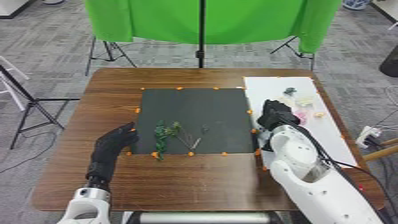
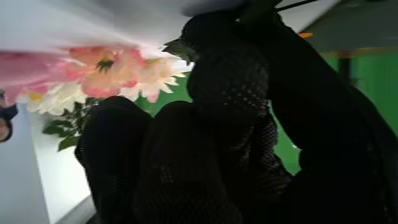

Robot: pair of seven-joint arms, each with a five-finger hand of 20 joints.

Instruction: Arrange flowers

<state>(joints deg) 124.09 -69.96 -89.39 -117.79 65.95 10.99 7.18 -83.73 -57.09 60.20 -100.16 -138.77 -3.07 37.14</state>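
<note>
My left hand (image 1: 111, 141) rests at the left edge of the dark mat (image 1: 200, 102), its fingers relaxed. Green stems (image 1: 162, 132) and several thin pale ones lie on that mat's lower part. Over the left edge of the white board (image 1: 266, 90) is my right hand (image 1: 274, 112). Seen from the right wrist, the right hand (image 2: 222, 75) pinches a thin dark stem (image 2: 296, 5) between finger and thumb; a small green leafy piece (image 2: 180, 50) shows beside the fingertip. Peach (image 2: 99, 70), pink (image 2: 27, 70) and white flowers (image 2: 60, 98) are beyond the fingers.
Pink flowers (image 1: 302, 117) and a dark green piece (image 1: 290, 91) lie on the white board, close to the right hand. Orange markers (image 1: 190, 154) line the mat. A green cloth (image 1: 249, 22) hangs on a stand behind the brown table (image 1: 115, 80).
</note>
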